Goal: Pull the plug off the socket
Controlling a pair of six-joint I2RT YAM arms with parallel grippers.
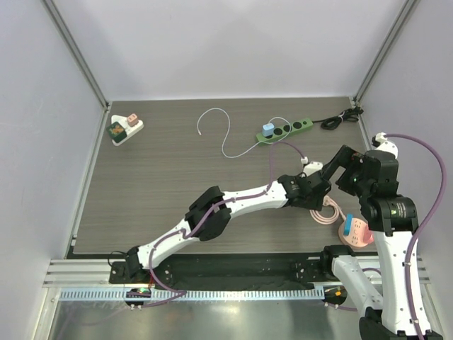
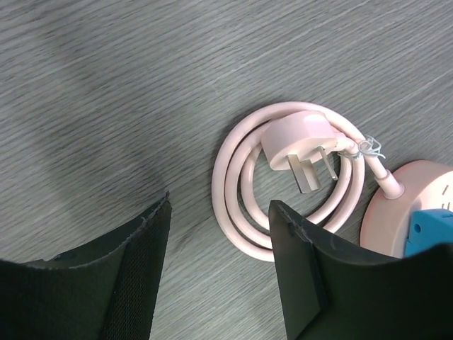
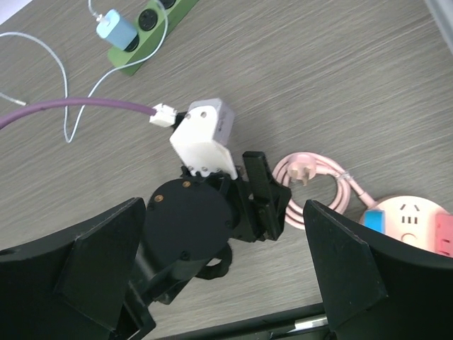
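Note:
A round pink socket (image 1: 359, 234) lies at the near right with a blue plug (image 1: 348, 227) in it. It also shows in the left wrist view (image 2: 403, 205) and the right wrist view (image 3: 417, 219), with the blue plug (image 2: 428, 228) (image 3: 373, 218). Its pink cable coil (image 2: 233, 198) and loose pink plug (image 2: 297, 138) lie beside it. My left gripper (image 1: 324, 200) (image 2: 219, 212) is open and empty, just above the coil. My right gripper (image 1: 333, 168) (image 3: 223, 212) is open and empty, above the left wrist.
A green power strip (image 1: 287, 130) (image 3: 152, 35) at the back holds a light blue plug (image 1: 267, 130) (image 3: 115, 30) with a thin white cable (image 1: 226, 134). A white adapter block (image 1: 126, 128) lies back left. A black cable (image 1: 340, 119) runs to the back right.

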